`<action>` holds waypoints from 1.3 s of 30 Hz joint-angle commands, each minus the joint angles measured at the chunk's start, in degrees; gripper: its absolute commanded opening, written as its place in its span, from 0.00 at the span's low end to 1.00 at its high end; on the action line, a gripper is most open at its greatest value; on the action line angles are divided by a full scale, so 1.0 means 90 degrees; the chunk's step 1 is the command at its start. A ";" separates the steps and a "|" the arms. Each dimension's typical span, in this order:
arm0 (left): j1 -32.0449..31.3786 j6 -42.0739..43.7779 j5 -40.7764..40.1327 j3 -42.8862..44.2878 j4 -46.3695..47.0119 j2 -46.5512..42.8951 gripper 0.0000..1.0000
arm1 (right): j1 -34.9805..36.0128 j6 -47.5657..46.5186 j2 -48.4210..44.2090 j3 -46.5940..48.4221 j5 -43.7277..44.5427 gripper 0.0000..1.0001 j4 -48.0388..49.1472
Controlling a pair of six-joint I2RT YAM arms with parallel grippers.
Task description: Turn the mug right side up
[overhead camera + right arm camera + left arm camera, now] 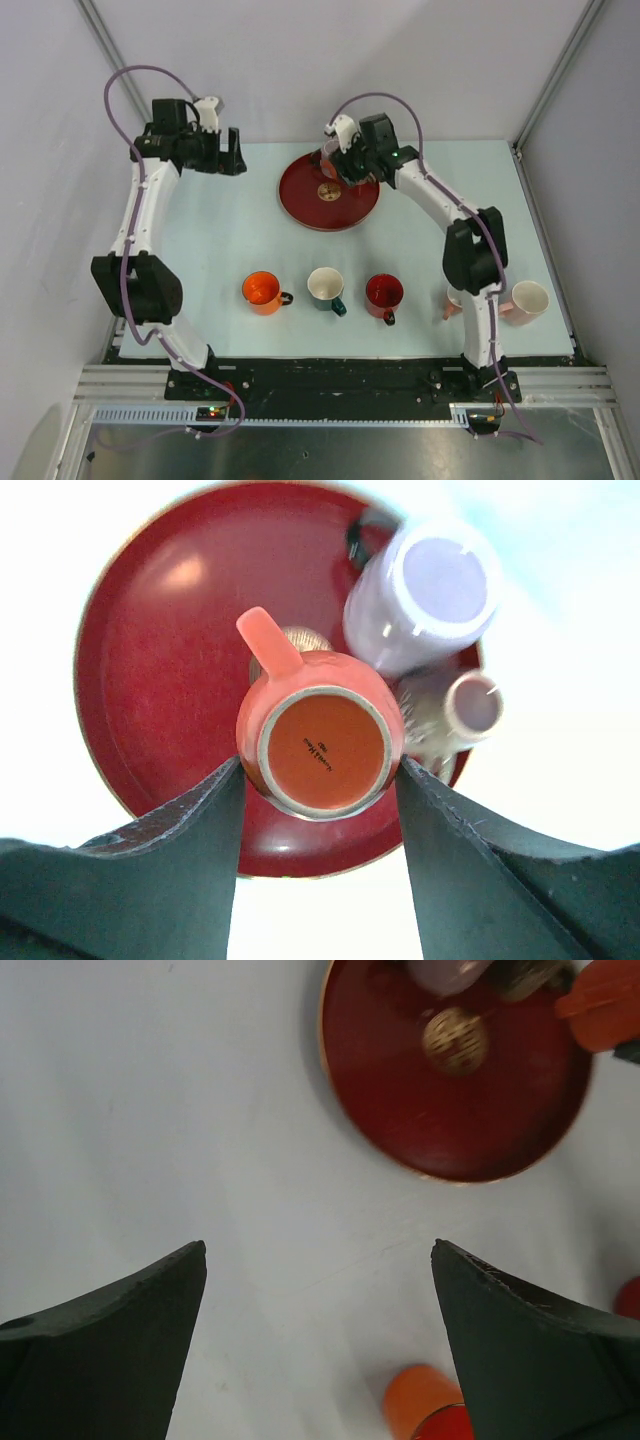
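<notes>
Mug (pixel 322 742) stands base-up, axis roughly upright, over the red plate (pixel 150 680) on your pale table (pixel 150 1110); right gripper (pixel 320 770) pinches its sides, left gripper (pixel 318 1250) gapes empty.

The plate (pixel 330 195) is lying toward 12 o'clock on the table (pixel 220 230). The bottom-up mug (pixel 323 748) is sitting over it between the fingers of the right gripper (pixel 320 765), with a tall cup (pixel 425 595) at its 1 o'clock and a small cup (pixel 470 705) at its 3 o'clock. The left gripper (pixel 236 152) is hanging at the plate's 9 o'clock. At the plate's 6 o'clock the left mug (pixel 262 292), middle mug (pixel 326 285) and right mug (pixel 384 292) are standing in a row, and the outer mug (pixel 528 300) is sitting well apart at their 3 o'clock
</notes>
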 commanded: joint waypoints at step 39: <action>-0.0640 -0.8184 0.3470 0.1439 0.2531 0.0343 0.40 | 0.2448 -0.4838 -0.1842 -0.1823 0.3036 0.00 0.7036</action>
